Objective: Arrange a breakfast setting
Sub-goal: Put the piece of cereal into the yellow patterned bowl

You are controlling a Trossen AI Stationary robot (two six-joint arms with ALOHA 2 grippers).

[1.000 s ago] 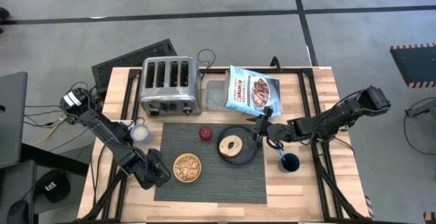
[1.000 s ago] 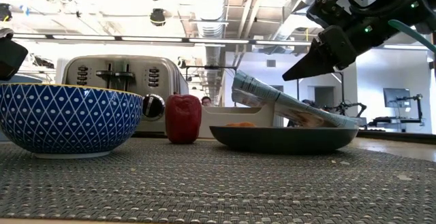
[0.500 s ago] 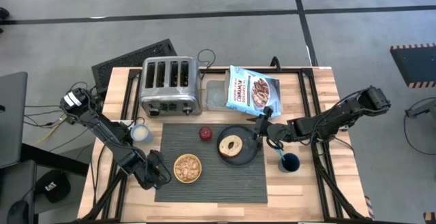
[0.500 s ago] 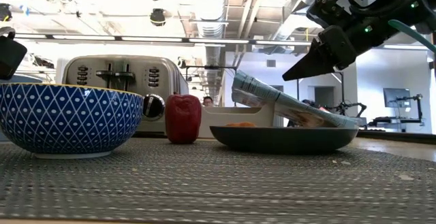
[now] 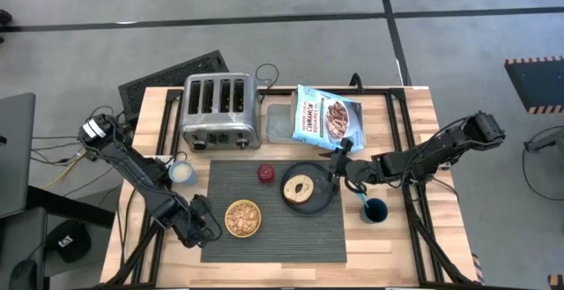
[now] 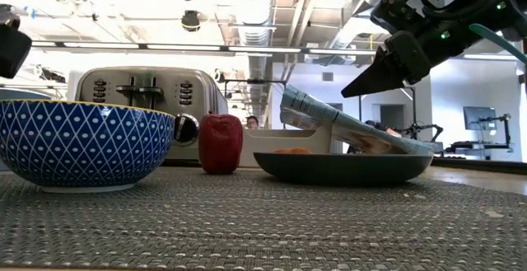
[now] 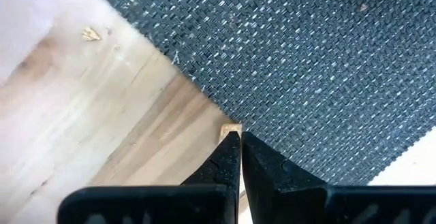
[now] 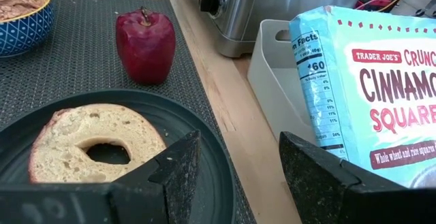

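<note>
The dark ribbed placemat [image 5: 273, 237] lies on the wooden table. On it rest a bowl [image 5: 241, 218], yellow inside and blue-patterned outside, holding cereal, a red apple [image 5: 265, 173], and a dark plate [image 5: 322, 200] with a bagel [image 5: 300, 187]. A dark blue cup [image 5: 374, 210] stands on the wood to the right of the mat. A blue spoon handle sticks out of the cup. My left gripper [image 5: 204, 228] is shut, low at the mat's left edge [image 7: 204, 94], beside the bowl. My right gripper [image 5: 335, 172] is open and empty, raised above the plate's right rim [image 8: 218, 183]. My left gripper's shut fingertips [image 7: 231, 149] stand at the placemat's left edge, coming from the table's left and slanting down. A small tan crumb [image 7: 230, 129] lies right at the tips. I cannot tell whether the fingers touch the mat.
A four-slot steel toaster [image 5: 220, 111], a clear tub [image 5: 278, 124] and a blue cereal box [image 5: 328, 118] stand along the far side. A small light cup [image 5: 182, 172] stands left of the mat. There is bare mat near the front edge.
My left gripper has risen a little at the mat's left edge and closed. The mat and the bowl on it have shifted slightly to the right.
</note>
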